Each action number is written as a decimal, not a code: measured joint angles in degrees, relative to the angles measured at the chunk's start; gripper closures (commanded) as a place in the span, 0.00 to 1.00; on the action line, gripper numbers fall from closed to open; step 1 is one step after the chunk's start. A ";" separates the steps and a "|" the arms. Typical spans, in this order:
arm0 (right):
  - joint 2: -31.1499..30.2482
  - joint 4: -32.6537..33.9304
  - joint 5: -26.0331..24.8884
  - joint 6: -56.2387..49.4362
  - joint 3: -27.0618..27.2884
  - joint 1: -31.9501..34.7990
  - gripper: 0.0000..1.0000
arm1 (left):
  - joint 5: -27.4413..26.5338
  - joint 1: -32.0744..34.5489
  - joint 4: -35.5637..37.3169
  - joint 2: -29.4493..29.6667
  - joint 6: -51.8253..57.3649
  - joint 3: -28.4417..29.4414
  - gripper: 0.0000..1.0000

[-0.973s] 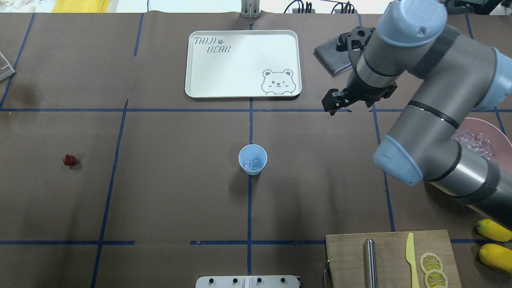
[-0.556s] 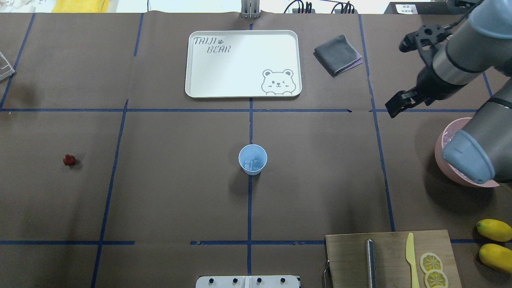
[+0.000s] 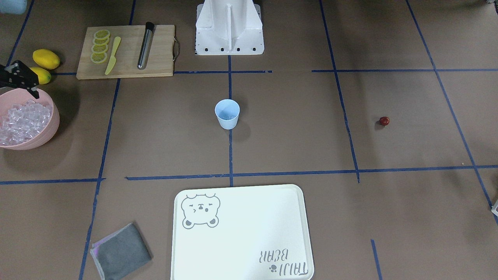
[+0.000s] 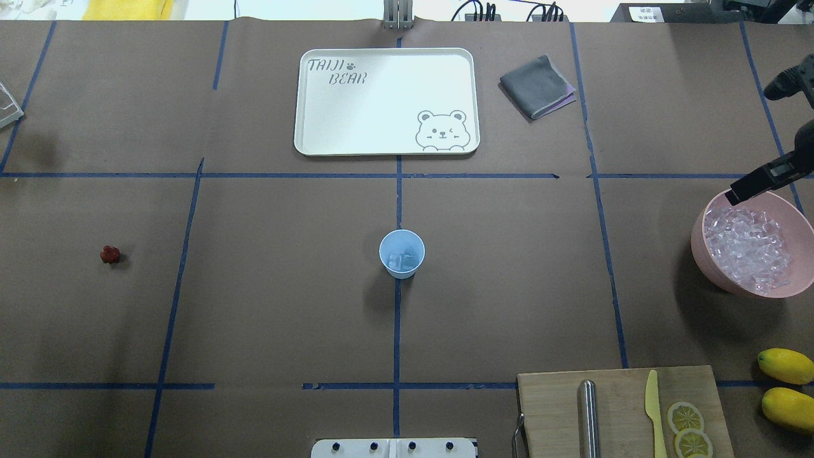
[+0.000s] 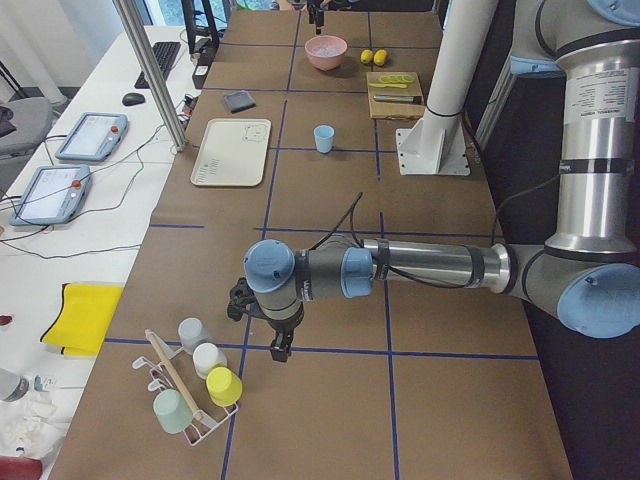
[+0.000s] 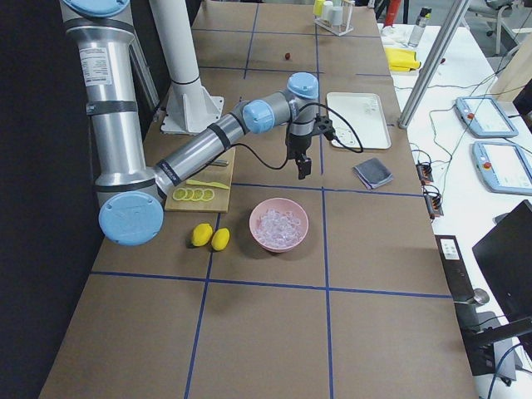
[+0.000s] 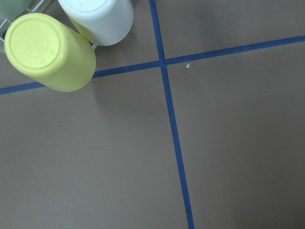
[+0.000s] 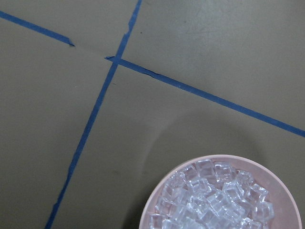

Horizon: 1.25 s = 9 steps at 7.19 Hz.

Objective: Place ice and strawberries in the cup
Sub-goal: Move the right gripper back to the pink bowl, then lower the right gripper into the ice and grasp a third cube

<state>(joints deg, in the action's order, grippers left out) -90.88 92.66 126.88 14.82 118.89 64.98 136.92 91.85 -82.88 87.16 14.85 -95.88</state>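
Black and thin, the right gripper (image 4: 760, 181) hangs over the upper-left rim of the pink bowl (image 4: 707, 264), at the right edge of the overhead view. You cannot tell if its jaws are apart or closed. The ice (image 4: 750, 248) fills that bowl, and a few cubes sit in the cup (image 4: 401, 253) at the centre. If you want more ice, come down over the middle of the pile, not the rim. The strawberry (image 4: 109, 255) lies alone at the far left. The left gripper (image 5: 278, 345) shows low in the left side view, and you cannot tell its jaws either.
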 measured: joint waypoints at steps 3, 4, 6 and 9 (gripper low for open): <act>-3.29 -9.74 -1.90 7.78 -3.64 -2.06 0.04 | -0.01 -0.30 -0.01 -0.01 0.00 0.01 0.00; -3.54 -11.22 -4.33 9.70 -4.44 -4.14 0.04 | -0.03 -0.33 0.00 -0.01 0.00 0.02 0.00; -5.08 -16.70 -6.58 11.87 -6.85 -6.44 0.05 | -0.05 -0.35 0.00 -0.01 0.00 0.04 0.00; -7.06 -20.14 -6.78 12.34 -8.18 -7.15 0.07 | 0.00 -0.35 0.00 0.03 0.00 0.00 0.00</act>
<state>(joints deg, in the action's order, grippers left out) -97.94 72.52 120.10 27.16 110.71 57.83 136.92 91.49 -82.88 87.18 14.85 -95.88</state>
